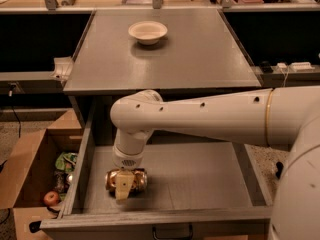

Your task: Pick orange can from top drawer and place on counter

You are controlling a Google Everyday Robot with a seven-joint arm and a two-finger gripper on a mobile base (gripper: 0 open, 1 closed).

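Orange can (pixel 140 180): where is it shown?

Reply: It is shown lying on its side on the floor of the top drawer (pixel 200 181), in the drawer's front-left part, near the front wall. The drawer is pulled open below the counter (pixel 200 59).

Query: Where is the gripper (pixel 123 186) placed?

Reply: It is lowered into the drawer from above on 1 white arm (pixel 200 116) and is set over the middle of the can, with a pale part of it seen across the side of the can that faces the drawer front. Whether the grasp is closed on the can or loose around it cannot be told.

Query: Which step is judged to be in hand?

Reply: The pick is judged to be in hand. The can is reached but not lifted, and the placing is not yet begun.

Query: What is called for next?

Reply: A firm closure across the can's round body is called for, since a lying can may roll if nudged. A straight lift is then needed until the drawer's walls are cleared. The can is then to be carried back over the drawer to a bare patch of counter, apart from the 1 bowl (pixel 147 32) standing far from the drawer front. The cardboard box (pixel 25 159) left of the drawer, with a red apple (pixel 50 198) inside, is not involved.
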